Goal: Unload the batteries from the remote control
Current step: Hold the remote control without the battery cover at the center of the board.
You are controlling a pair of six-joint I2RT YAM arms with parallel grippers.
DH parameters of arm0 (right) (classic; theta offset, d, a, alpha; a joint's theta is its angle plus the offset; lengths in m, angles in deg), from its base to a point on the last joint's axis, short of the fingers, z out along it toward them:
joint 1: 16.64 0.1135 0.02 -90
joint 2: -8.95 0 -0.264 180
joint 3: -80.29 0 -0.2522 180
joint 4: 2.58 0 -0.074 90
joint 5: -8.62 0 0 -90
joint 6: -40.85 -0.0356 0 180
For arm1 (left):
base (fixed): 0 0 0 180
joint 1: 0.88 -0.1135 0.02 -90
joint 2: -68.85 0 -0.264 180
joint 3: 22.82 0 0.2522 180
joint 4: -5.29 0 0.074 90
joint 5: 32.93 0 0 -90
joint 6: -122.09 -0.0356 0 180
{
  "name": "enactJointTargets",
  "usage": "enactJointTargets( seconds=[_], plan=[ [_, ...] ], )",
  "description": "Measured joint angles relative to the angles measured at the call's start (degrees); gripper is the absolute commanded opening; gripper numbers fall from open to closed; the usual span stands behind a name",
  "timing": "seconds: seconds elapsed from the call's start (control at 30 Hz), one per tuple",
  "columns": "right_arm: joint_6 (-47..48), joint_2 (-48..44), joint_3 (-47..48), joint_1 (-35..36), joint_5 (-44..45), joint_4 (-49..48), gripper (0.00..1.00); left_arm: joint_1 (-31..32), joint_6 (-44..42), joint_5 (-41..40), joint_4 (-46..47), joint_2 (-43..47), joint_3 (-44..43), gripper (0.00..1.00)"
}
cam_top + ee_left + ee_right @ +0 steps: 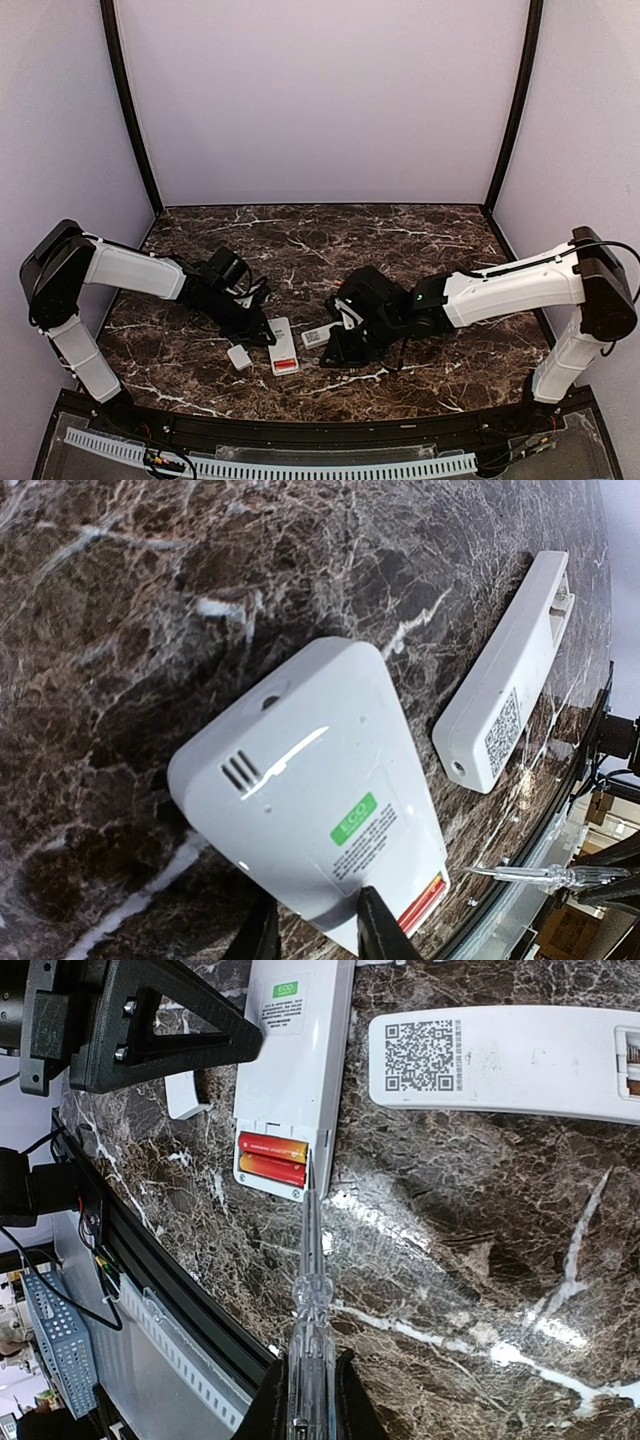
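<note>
In the top view, the remote control (283,345) lies on the tabletop (400,240) between the two arms. The left tool (258,322) is beside its farther end and the right tool (338,352) is just beside its nearer end, where the batteries (286,365) show red in the open compartment. In the left wrist view, the fingers (385,930) of the left tool stand at one long edge of the remote control, partly closed; whether they press on it I cannot tell. In the right wrist view, the right tool is closed tight on the handle of a screwdriver (310,1300). The batteries are straight ahead of this tool, at the end of the shaft and a little to the left of the tip. The two cells lie side by side with their long axis across the shaft, so the tip stands at their right ends. I judge that the right arm is the one placed to pry them out, while the left arm is placed only to steady the remote control.
</note>
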Motion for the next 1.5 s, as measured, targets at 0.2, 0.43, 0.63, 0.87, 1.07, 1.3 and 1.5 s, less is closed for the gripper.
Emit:
enactJointTargets(
  seconds=[0.2,0.43,0.63,0.87,1.07,1.3,1.5],
  plan=[
    [0.02,0.42,0.66,0.33,0.02,0.61,0.00,0.00,-0.20,0.61,-1.14,-0.13,-0.42,0.23],
    [-0.02,1.49,1.70,0.63,0.00,1.22,0.00,-0.11,-0.74,1.25,-2.25,-0.68,-1.20,0.20],
    [-0.22,1.92,2.08,1.03,0.24,1.42,0.00,-0.15,-0.98,1.77,-2.86,-1.07,-1.68,0.19],
    [-0.66,2.12,2.51,1.18,0.24,1.79,0.00,-0.26,-0.96,2.38,-3.08,-1.07,-1.68,0.16],
    [-1.27,2.12,2.51,1.25,0.17,1.73,0.00,-0.33,-0.37,2.80,-3.02,-1.07,-1.60,0.13],
    [-2.21,2.14,2.49,1.25,-0.48,1.46,0.00,-0.48,0.90,3.37,-1.81,-0.70,-0.68,0.11],
    [-2.80,2.16,2.38,1.25,-1.49,1.11,0.00,-0.46,1.49,3.48,-0.79,-0.37,-0.07,0.10]
  ],
)
